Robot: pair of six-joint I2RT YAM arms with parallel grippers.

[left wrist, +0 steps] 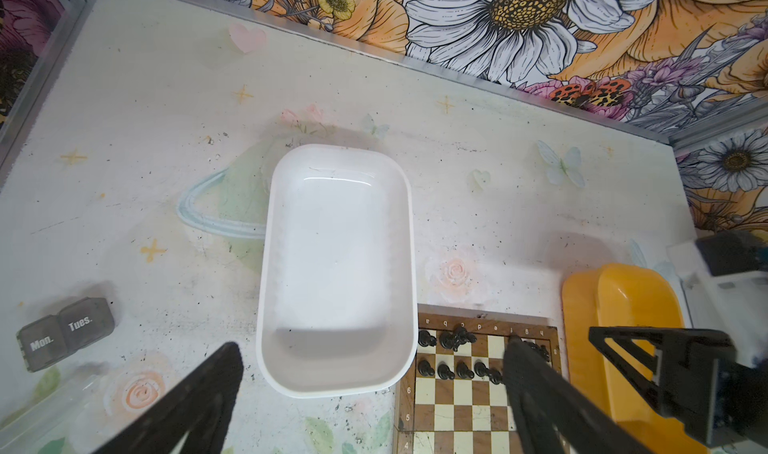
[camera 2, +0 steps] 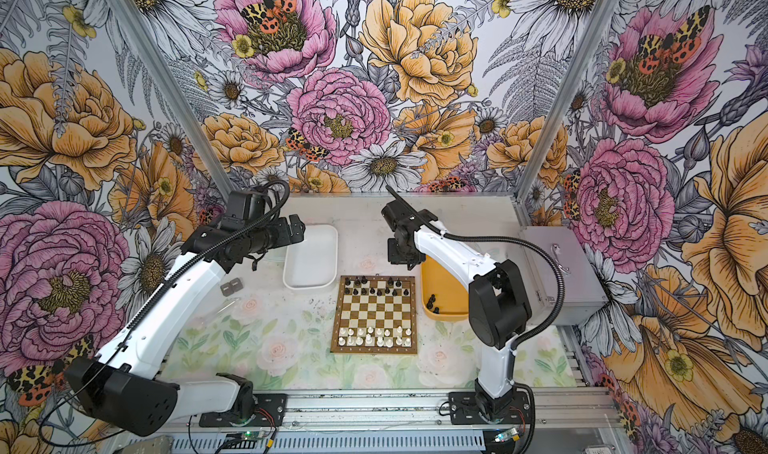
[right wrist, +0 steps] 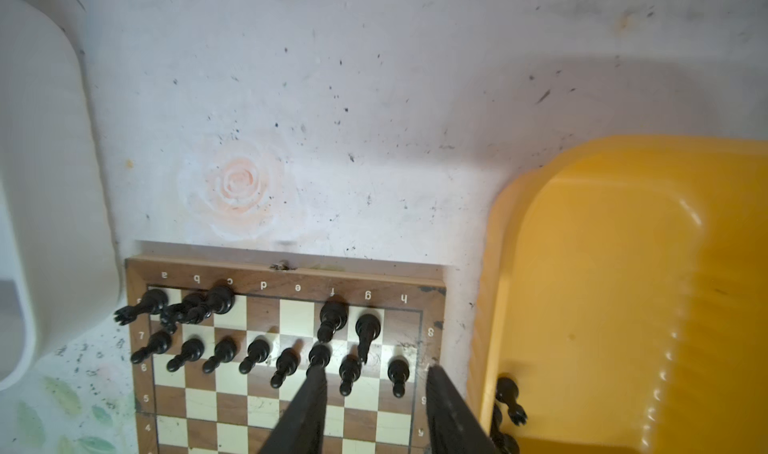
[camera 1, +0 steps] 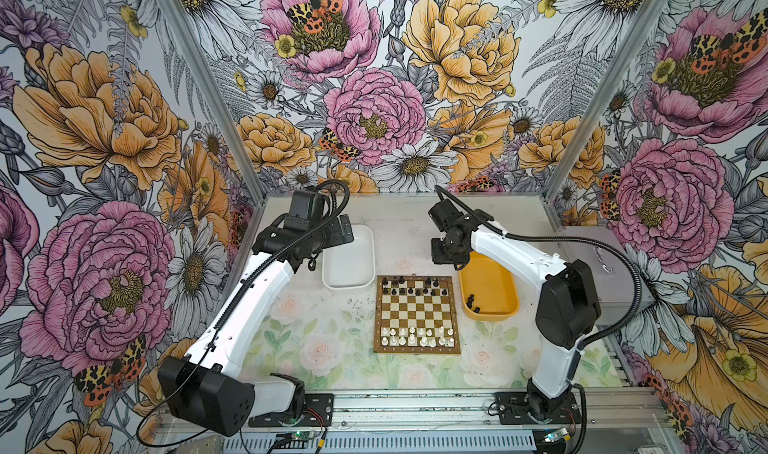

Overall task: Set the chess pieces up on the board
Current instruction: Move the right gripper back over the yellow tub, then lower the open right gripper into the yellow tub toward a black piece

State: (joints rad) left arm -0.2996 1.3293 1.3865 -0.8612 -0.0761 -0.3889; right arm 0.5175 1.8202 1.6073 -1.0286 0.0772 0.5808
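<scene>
The board lies mid-table, also in a top view. White chess pieces fill its two near rows. Black chess pieces stand on its two far rows, with those at the a to c corner crowded and leaning. A few more black pieces lie in the yellow tray. My right gripper hangs open above the board's far right corner, holding nothing; one fingertip is over a pawn. My left gripper is wide open above the white tray.
The white tray holds nothing and sits just left of the board's far corner. A grey pill box marked Mon. and Tues. lies left of it. A grey metal case stands at the right edge, behind the right arm.
</scene>
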